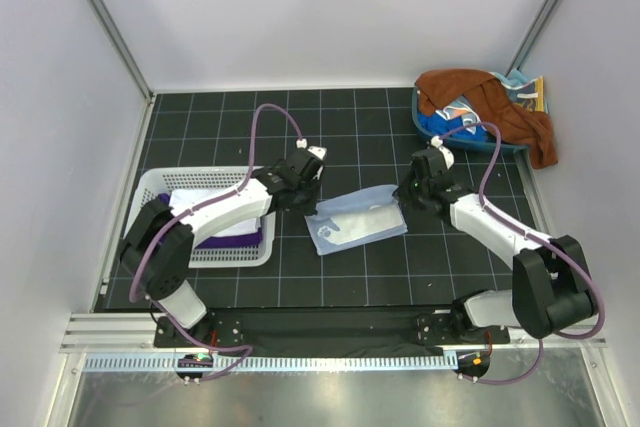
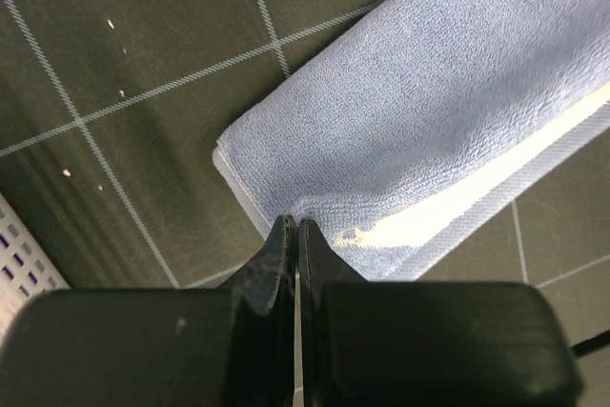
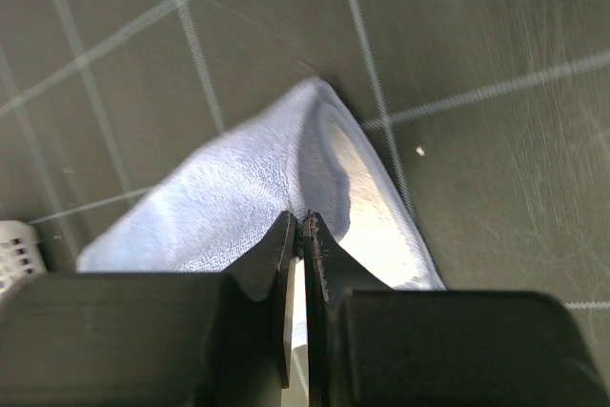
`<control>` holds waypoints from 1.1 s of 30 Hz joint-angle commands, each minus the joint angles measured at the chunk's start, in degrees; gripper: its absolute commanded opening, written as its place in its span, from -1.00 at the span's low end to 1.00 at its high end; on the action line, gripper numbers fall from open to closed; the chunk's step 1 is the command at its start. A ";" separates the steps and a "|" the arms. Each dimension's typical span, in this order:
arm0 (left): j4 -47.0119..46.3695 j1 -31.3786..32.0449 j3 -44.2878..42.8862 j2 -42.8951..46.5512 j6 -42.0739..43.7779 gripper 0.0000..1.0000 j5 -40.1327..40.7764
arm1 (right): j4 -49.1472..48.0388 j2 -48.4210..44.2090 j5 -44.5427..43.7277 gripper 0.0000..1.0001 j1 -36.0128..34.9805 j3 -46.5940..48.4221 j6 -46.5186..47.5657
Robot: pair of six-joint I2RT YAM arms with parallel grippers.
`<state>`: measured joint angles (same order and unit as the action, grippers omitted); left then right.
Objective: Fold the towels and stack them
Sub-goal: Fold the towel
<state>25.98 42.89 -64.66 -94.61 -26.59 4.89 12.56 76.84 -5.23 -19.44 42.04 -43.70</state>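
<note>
Table [image 1: 340,277], black with a pale grid, carries everything, with both arm bases at its near edge. Just beyond them on the left sits a white slotted basket [image 1: 150,187] that holds a dark purple towel [image 1: 250,240] with a white towel [image 1: 190,197] on top; the left arm reaches over it. At the middle of the table lies the light blue towel [image 1: 360,219], folded into a long strip with a white patch showing. The left tool [image 2: 292,228] is at the strip's left end, its jaws pressed together on the hem. The right tool [image 3: 297,221] is at the opposite end, clamped on a corner that rises in a peak off the table. At the far right corner, well apart, a rust-brown towel [image 1: 500,107] drapes over a blue tub [image 1: 432,127] of mixed cloths.
</note>
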 commanded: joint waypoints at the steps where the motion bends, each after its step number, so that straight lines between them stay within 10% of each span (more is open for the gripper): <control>1: 1.62 0.26 -2.48 4.25 0.75 -1.00 -1.10 | 2.29 -3.18 -1.97 -0.82 -0.16 4.10 3.97; 33: 1.44 6.15 4.63 3.64 -4.26 -1.00 -0.93 | 2.38 -10.13 0.58 -0.82 -0.69 -6.18 7.40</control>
<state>27.99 48.71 -60.55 -90.91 -29.80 3.01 16.78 68.93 -4.71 -19.75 36.23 -36.97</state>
